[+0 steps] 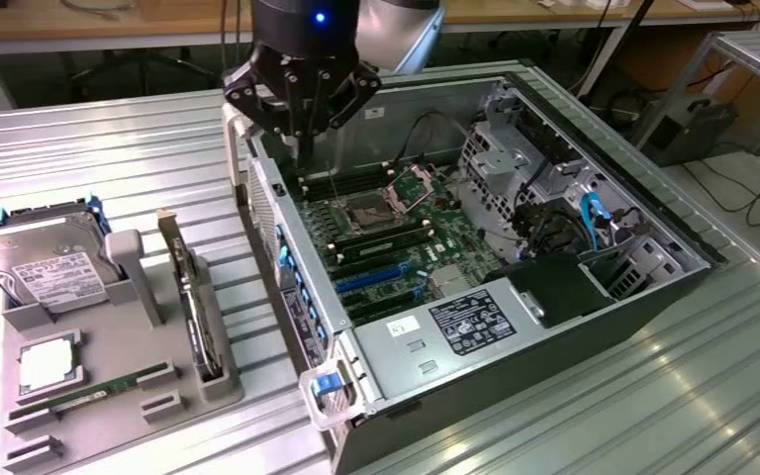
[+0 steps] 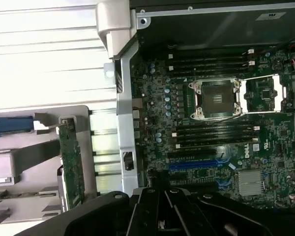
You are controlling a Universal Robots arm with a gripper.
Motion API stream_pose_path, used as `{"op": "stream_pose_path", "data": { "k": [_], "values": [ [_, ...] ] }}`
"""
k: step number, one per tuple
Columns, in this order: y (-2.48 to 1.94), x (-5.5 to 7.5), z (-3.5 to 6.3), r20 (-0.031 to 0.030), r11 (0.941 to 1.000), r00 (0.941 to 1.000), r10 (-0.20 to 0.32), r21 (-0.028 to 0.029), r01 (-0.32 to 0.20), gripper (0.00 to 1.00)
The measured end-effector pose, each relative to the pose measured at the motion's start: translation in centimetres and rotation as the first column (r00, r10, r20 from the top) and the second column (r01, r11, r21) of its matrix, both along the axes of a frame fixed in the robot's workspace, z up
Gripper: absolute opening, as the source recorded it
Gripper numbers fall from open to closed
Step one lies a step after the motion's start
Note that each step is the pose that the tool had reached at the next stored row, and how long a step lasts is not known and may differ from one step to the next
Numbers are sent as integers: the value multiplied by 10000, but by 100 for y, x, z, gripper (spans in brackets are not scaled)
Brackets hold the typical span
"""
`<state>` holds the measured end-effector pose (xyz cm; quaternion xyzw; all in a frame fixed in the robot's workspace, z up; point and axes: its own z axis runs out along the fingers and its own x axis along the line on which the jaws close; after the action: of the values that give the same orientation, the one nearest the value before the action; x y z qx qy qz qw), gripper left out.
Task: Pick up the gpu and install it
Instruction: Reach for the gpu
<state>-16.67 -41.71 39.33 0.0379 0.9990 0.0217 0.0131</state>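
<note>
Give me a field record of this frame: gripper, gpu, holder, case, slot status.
gripper: above the rear edge of the case, away from the gpu
gpu: standing on edge in the holder, not yet picked up
holder: gray, on the slatted table, at the exterior view's left of the case
hard drive: propped in the holder
RAM stick: standing on its long edge in the holder
case: on its side, open, motherboard exposed
blue slot: empty
</note>
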Motion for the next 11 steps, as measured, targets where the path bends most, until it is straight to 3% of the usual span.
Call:
{"op": "stream_pose_path", "data": {
  "k": [3, 11],
  "values": [
    [-77, -242, 0, 0, 10000, 10000, -1, 0, 1, 11],
    [-150, -712, -39, 0, 10000, 10000, -1, 0, 1, 11]
  ]
}}
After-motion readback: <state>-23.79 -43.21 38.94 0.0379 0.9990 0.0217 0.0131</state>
